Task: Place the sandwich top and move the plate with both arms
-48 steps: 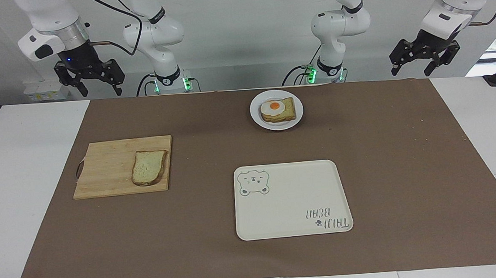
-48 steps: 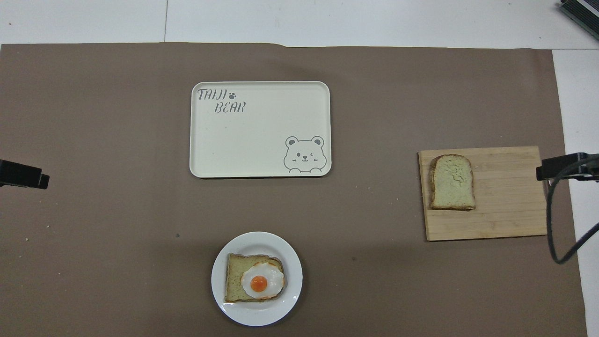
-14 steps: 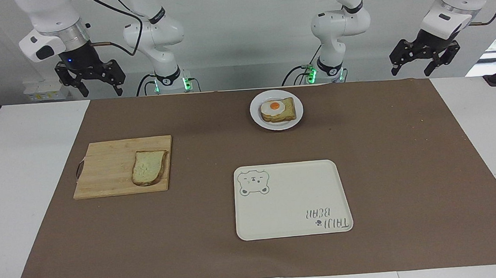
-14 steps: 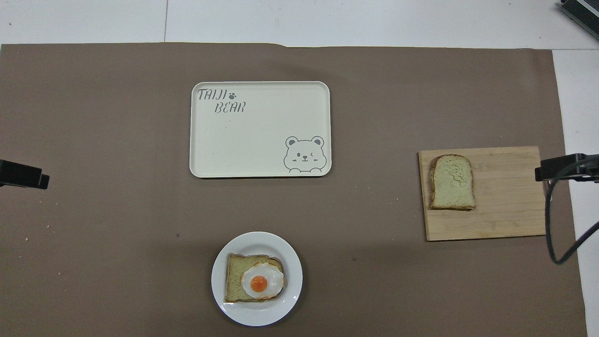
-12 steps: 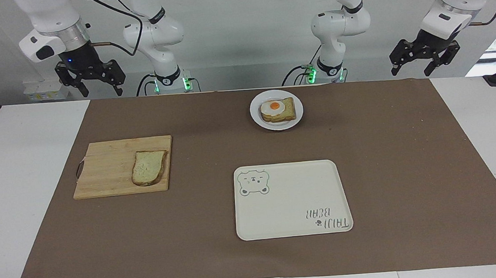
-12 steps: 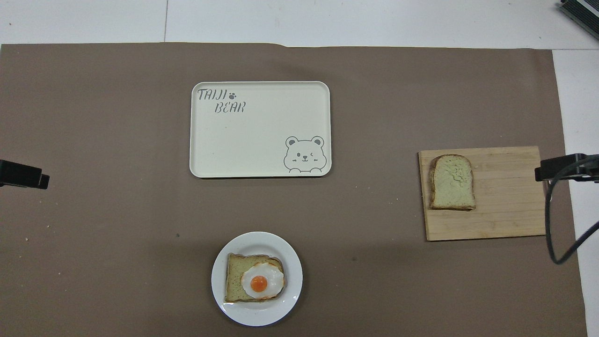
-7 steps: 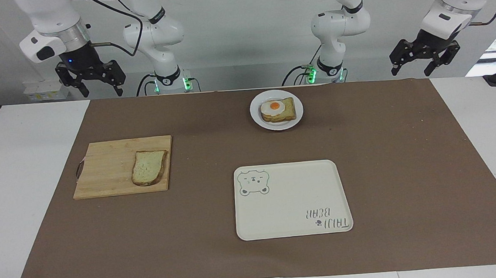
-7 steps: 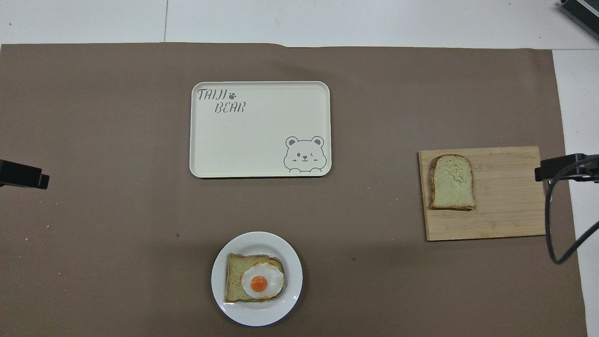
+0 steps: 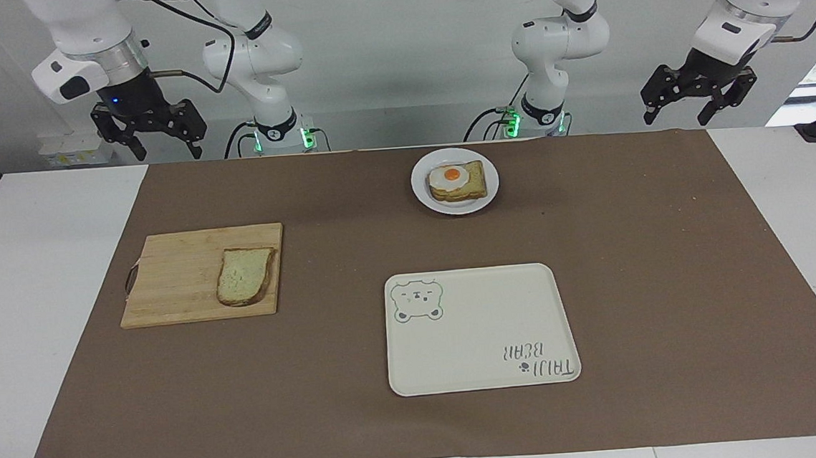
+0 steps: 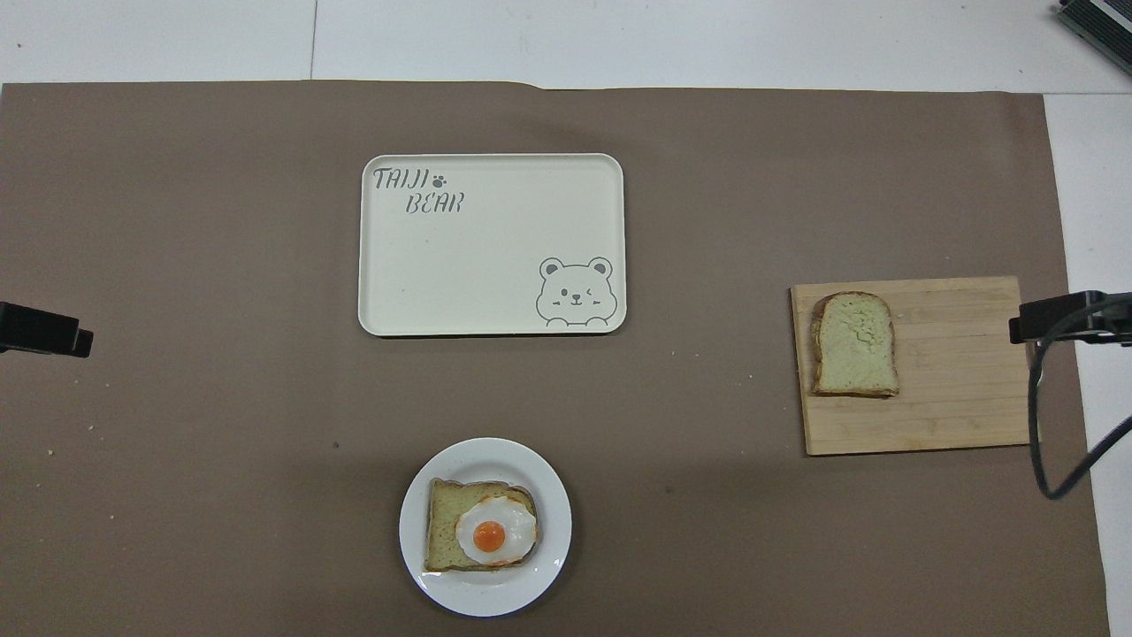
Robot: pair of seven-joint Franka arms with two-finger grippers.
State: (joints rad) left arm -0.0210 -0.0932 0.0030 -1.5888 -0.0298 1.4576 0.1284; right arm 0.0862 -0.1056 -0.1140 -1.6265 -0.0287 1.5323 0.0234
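Observation:
The sandwich top (image 9: 245, 276) (image 10: 854, 343), a pale speckled slice with a dark crust, lies flat on a wooden cutting board (image 9: 174, 278) toward the right arm's end of the table. The small white plate (image 9: 491, 183) (image 10: 485, 453) sits close to the robots and carries a toast slice with a fried egg (image 9: 456, 180). My right gripper (image 9: 167, 151) hangs open and empty, high above the table's edge near the board. My left gripper (image 9: 677, 117) waits open and empty, high at the left arm's end.
A cream rectangular tray with a bear drawing (image 9: 480, 339) (image 10: 491, 265) lies farther from the robots than the plate. A brown mat (image 9: 668, 254) covers most of the white table. A black cable (image 10: 1048, 425) hangs by the right gripper.
The right gripper has crept very slightly toward the cutting board. Bread, plate, tray and the left arm have not moved.

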